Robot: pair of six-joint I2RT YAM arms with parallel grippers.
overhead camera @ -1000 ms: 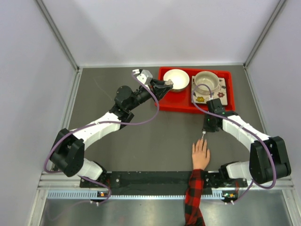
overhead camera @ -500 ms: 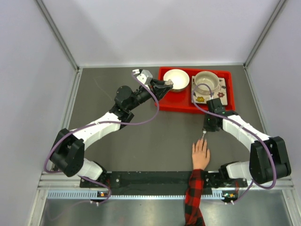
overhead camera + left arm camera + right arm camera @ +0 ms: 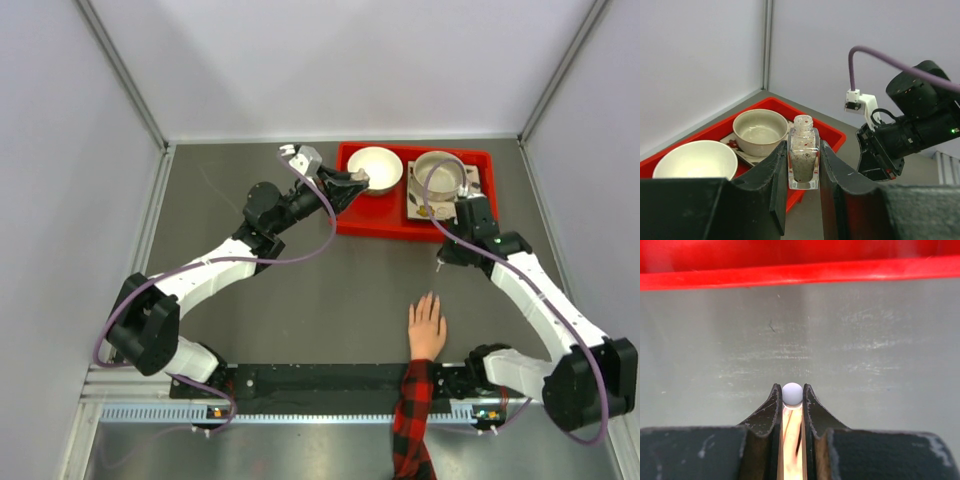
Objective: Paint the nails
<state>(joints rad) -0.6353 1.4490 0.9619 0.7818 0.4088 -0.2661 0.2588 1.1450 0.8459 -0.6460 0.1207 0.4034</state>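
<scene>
While left jaws clamp the open polish bottle (image 3: 803,155) and right jaws pinch the brush cap (image 3: 792,393), dip straight down, then stroke lightly along the nails (image 3: 432,297), which rest flat near the front edge of the surface (image 3: 330,300).

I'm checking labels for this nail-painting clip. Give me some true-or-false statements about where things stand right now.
1. The left gripper is shut on a small bottle. True.
2. The bottle is capped. False: its neck is open.
3. The right gripper is touching the hand. False: it hangs apart from it, nearer the red tray, shut on a brush.
4. Two bowls sit in the tray. True.
</scene>
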